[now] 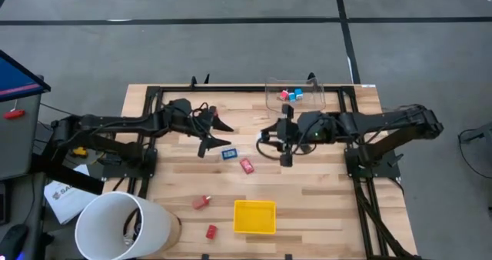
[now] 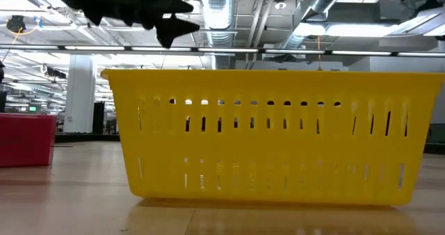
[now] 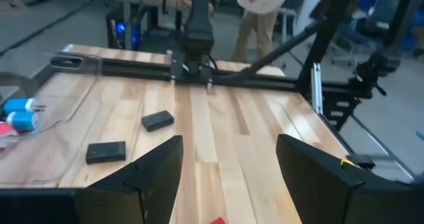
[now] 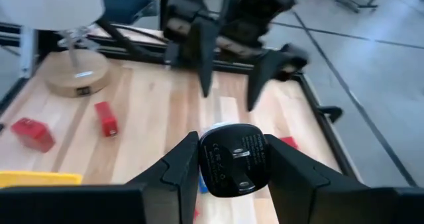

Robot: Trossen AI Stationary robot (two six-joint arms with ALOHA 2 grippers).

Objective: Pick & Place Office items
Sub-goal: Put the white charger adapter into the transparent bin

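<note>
Black plug adapter (image 4: 233, 159), two prongs facing the wrist camera, sits clamped between the fingers of the right gripper (image 4: 232, 174); in the high view that gripper (image 1: 286, 146) hangs over mid-table, just in front of the clear plastic box (image 1: 296, 95). The box already holds a few small pieces, blue and red (image 1: 290, 95).

Left gripper (image 1: 217, 135) hovers over the wood on the left of centre, jaws spread and nothing between them; its fingers (image 3: 156, 168) frame bare planks in the wrist view. Just beside it lie a blue-and-white piece (image 1: 229, 154) and a red block (image 1: 247, 165). Two more red pieces (image 1: 201, 202) (image 1: 211, 231) lie nearer the front edge, by the yellow tray (image 1: 254, 217). Two flat black items (image 3: 106, 152) (image 3: 157, 120) rest on the planks near the box in the left wrist view.

Step in hand, as I judge it: carry phase for the right arm, adapter lifted and not yet placed. Where it is to be set down cannot be told from here; of box and tray, the box is closer. Next move calls for bringing the adapter to its place, wherever that is, then letting go. Left arm looks poised for the blue-and-white piece: it needs to centre over it and descend. The two grippers are near each other, so mind the crossing.
</note>
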